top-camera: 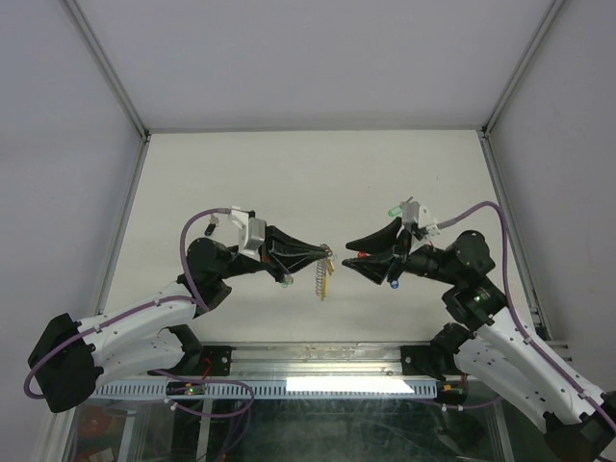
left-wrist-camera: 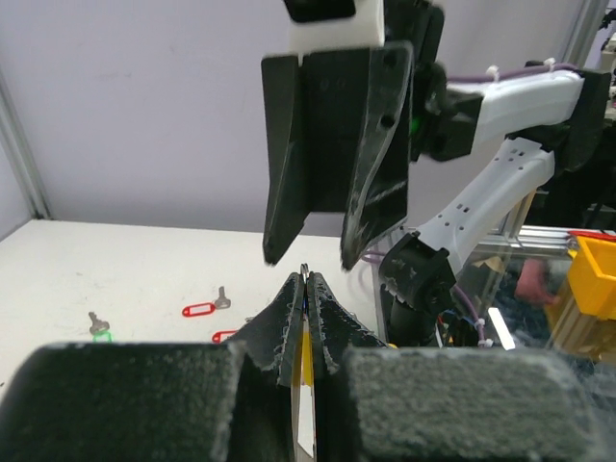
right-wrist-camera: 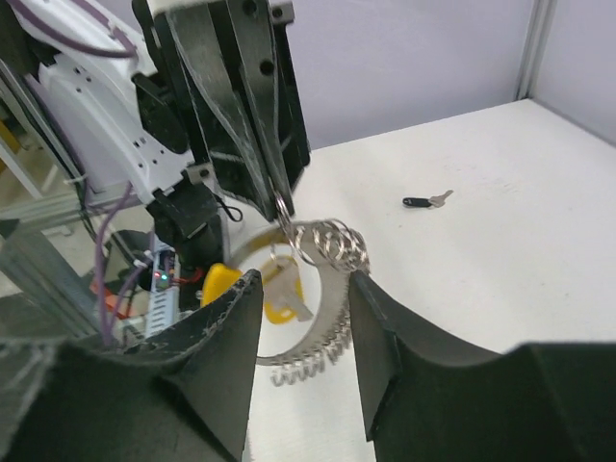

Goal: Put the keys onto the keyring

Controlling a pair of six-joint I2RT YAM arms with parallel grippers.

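Note:
My left gripper (top-camera: 327, 254) is shut on the keyring (top-camera: 320, 279), a silvery coiled ring that hangs from its fingertips above the table. In the right wrist view the keyring (right-wrist-camera: 333, 246) curls between my open right fingers, and a yellow-tagged key (right-wrist-camera: 286, 293) dangles beside it. My right gripper (right-wrist-camera: 305, 279) faces the left one tip to tip and holds nothing. In the left wrist view my left gripper (left-wrist-camera: 306, 281) pinches the ring's thin edge, with the right fingers (left-wrist-camera: 375, 144) just above. Loose keys lie about: red-tagged (left-wrist-camera: 199, 309), green-tagged (left-wrist-camera: 98, 330), black-tagged (right-wrist-camera: 423, 201), blue-tagged (top-camera: 393, 283).
Another green-tagged key (top-camera: 395, 210) lies behind the right arm, and a second red tag (left-wrist-camera: 226, 336) sits near the first. White walls with metal posts (top-camera: 120, 91) enclose the table. A metal rail (top-camera: 318, 387) runs along the near edge.

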